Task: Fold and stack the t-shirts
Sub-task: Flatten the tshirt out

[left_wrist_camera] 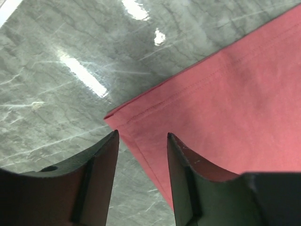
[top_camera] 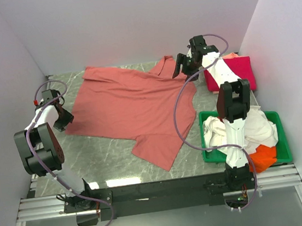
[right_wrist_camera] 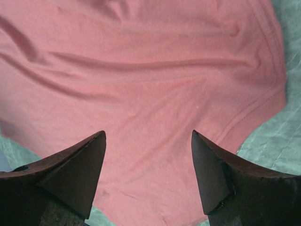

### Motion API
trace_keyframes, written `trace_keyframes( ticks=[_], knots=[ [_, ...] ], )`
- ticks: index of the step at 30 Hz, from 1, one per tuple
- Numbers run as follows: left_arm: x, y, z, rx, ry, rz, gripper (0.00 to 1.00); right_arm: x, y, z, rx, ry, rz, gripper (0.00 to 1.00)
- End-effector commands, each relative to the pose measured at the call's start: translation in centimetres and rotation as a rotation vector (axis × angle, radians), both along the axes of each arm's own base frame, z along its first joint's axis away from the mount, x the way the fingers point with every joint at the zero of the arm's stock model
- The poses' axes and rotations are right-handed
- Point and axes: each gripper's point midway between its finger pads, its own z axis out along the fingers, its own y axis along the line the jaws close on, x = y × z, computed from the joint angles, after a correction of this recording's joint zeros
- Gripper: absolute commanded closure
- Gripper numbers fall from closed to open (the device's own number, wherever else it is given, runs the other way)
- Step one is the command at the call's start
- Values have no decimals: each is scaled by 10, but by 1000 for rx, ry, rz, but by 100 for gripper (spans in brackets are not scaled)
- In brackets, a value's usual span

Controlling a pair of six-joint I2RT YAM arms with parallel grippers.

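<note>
A large dusty salmon-red t-shirt [top_camera: 134, 107] lies spread flat across the marble table. My left gripper [top_camera: 63, 119] is open at the shirt's left hem corner; in the left wrist view the corner [left_wrist_camera: 115, 117] lies just ahead of the open jaws [left_wrist_camera: 141, 136]. My right gripper [top_camera: 181, 68] is open above the shirt's far right part, near the collar; the right wrist view shows wrinkled salmon cloth [right_wrist_camera: 150, 94] between the wide-apart fingers [right_wrist_camera: 148, 136]. A folded crimson-pink t-shirt [top_camera: 234, 72] lies at the far right. White [top_camera: 241, 127] and orange [top_camera: 264, 157] shirts sit in the tray.
A green plastic tray [top_camera: 282, 135] stands at the near right, partly hidden by the right arm. White walls close in on the left, back and right. The marble tabletop [top_camera: 107, 162] shows in front of the shirt.
</note>
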Motion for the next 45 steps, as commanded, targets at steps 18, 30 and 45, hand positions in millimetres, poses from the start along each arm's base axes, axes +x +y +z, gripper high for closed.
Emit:
trace_keyframes(
  ticks=[18, 30, 45],
  knots=[
    [-11, 12, -37, 9, 81, 30, 51, -16, 25, 27, -42, -57, 65, 21],
    [-22, 11, -51, -1, 125, 20, 69, -25, 26, 30, -91, -58, 75, 21],
    [-24, 5, -40, -8, 76, -20, 63, -127, 83, 22, -159, -32, 272, 21]
  ],
)
